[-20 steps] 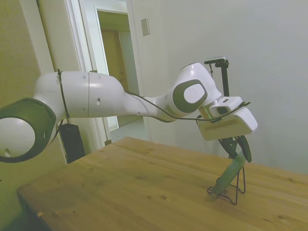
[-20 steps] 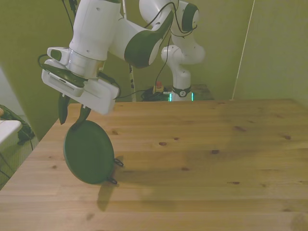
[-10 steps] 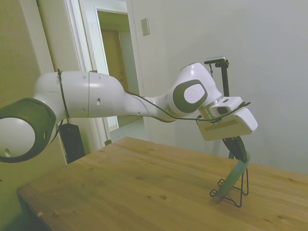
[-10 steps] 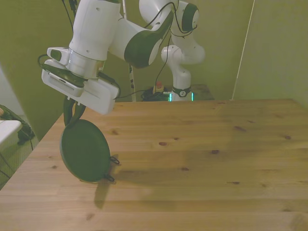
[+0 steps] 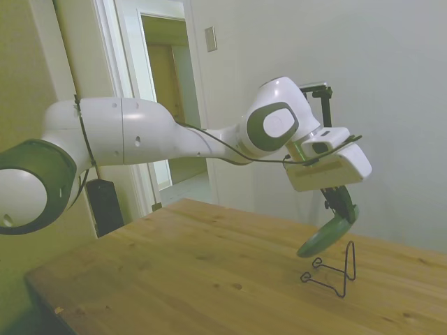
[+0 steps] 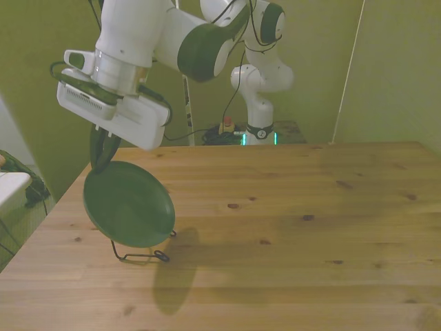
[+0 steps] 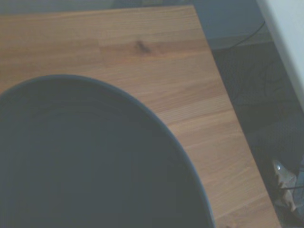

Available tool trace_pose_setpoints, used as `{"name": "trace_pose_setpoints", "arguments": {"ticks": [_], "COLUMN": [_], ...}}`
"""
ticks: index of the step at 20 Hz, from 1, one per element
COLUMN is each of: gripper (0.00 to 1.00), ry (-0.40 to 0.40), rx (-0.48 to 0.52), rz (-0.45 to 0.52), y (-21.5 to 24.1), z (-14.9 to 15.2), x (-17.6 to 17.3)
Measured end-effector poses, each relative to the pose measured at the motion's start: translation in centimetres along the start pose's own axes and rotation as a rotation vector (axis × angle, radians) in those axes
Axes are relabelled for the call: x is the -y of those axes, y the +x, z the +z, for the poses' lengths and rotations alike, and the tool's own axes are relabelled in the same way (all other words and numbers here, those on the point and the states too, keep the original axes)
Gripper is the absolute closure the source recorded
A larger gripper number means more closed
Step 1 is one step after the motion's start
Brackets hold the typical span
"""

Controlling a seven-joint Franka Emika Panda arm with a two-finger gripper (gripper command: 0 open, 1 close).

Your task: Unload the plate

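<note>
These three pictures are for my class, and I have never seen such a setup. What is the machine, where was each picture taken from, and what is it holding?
It is a white robot arm at a wooden table. One camera stands beside the table, one faces the robot across it, and one rides on the wrist, looking down from close by. The end effector grips a small round green plate by its rim, holding it tilted in the air, clear of the thin black wire stand on the table. The wrist picture shows the plate's dark surface over the wood.

At the left of your frame the gripper (image 6: 102, 153) pinches the top rim of the plate (image 6: 128, 204), which hangs tilted, dark green upper face toward you, above the wire stand (image 6: 141, 256) on the wooden table (image 6: 296, 227).
</note>
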State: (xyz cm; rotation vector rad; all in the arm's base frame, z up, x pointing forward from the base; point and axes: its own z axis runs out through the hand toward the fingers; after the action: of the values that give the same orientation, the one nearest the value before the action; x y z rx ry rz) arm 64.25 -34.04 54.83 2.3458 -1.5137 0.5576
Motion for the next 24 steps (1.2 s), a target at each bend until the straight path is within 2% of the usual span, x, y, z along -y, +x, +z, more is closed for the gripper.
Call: {"name": "trace_pose_setpoints", "arguments": {"ticks": [5,9,13,16,24], "gripper": [1.00,1.00,1.00,1.00,1.00], "ry": [0.059,0.174,0.273,0.316,0.339], "rx": [0.042,0.121,0.217,0.284,0.500], "rz": [0.019,0.015,0.035,0.070,0.147], "y": [-0.1,-2.6,-6.5,-9.4,-15.5], "z": [-5.3,-9.0,-10.5,-8.9,-0.4], "x": [0.7,2.4,4.2,5.7,6.7]}}
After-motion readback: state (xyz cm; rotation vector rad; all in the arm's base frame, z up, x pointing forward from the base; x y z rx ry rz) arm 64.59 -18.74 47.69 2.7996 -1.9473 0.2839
